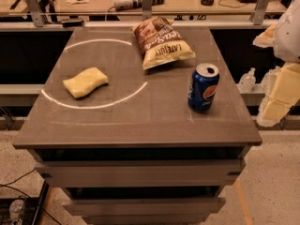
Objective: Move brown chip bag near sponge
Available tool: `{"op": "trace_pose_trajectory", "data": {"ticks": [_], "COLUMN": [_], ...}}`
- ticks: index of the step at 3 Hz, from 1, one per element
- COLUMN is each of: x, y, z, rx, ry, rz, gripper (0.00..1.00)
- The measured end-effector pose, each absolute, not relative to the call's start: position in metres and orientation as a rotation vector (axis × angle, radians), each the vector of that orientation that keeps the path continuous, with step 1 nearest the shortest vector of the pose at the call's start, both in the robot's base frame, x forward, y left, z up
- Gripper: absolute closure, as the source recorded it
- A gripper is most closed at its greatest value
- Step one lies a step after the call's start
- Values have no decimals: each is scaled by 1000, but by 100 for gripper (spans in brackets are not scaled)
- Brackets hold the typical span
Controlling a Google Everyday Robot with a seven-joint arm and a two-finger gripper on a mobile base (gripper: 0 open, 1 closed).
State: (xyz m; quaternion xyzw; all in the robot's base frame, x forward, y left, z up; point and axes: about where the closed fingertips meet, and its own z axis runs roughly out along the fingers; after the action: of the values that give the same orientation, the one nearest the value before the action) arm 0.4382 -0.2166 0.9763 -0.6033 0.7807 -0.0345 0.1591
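Chips were your concern at this moment: the brown chip bag (161,42) lay flat near the far edge of the table (140,125), right of centre, printed face up, with nothing touching it. You had the sponge (85,82) well apart from it, on the left of the tabletop and nearer the front. The blue soda can (204,88) stood upright toward the right front, near the bag's lower corner but clear of it. The gripper (277,102) hung beyond the table's right edge, about level with the can and well short of the bag; it was wide open. By my reading the task stood at its first step, the reach, with no grasp made. Your next move called for bringing the gripper in over the bag from the right, passing behind the can without knocking it, taking the crinkly bag from above, then carrying it left and forward to rest beside the sponge. Count: one bag, one sponge, one can, one gripper.
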Motion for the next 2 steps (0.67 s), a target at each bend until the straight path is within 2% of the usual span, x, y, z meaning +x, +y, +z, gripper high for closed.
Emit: {"op": "trace_pose_trajectory", "data": {"ticks": [2], "x": [447], "y": [-224], "z": [978], "rx": [-1579], "ry": [2237], "rz": [-89], "gripper": [0]}}
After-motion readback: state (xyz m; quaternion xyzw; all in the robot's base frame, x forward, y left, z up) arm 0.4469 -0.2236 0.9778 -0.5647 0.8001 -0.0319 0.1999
